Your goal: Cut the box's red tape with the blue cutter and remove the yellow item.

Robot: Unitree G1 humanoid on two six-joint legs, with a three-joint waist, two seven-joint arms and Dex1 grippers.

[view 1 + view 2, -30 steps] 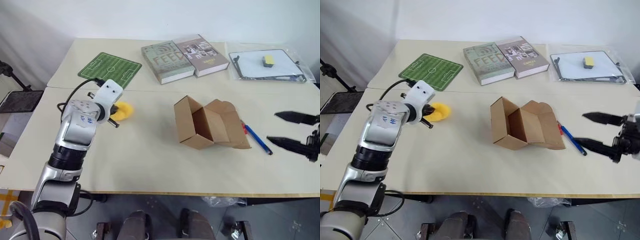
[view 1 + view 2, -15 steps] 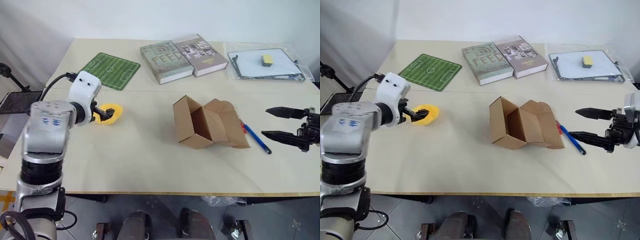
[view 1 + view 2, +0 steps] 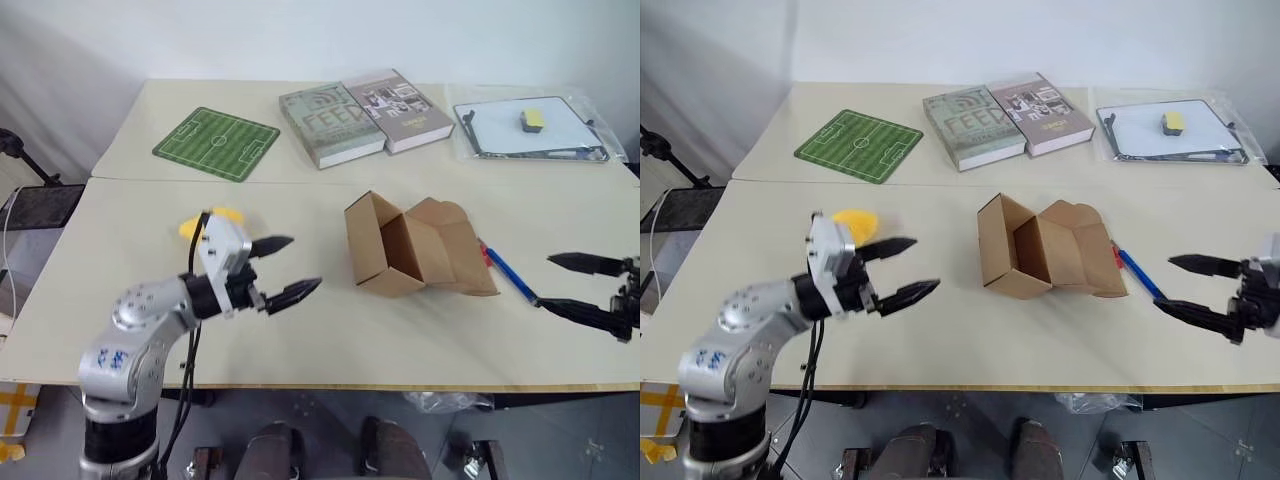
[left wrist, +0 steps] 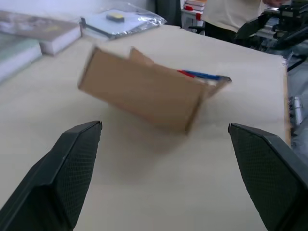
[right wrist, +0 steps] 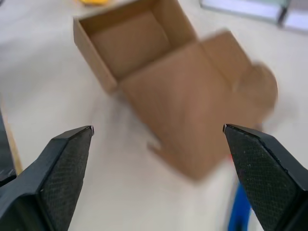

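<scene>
Now my left gripper [image 3: 283, 269] has let go of the yellow item [image 3: 200, 223] near the table's [image 3: 330, 330] left edge; both grippers gape wide, right gripper [image 3: 580, 285] too.

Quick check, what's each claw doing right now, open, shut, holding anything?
Left claw: open, holding nothing; the yellow item lies on the table behind it.
Right claw: open, holding nothing.
</scene>
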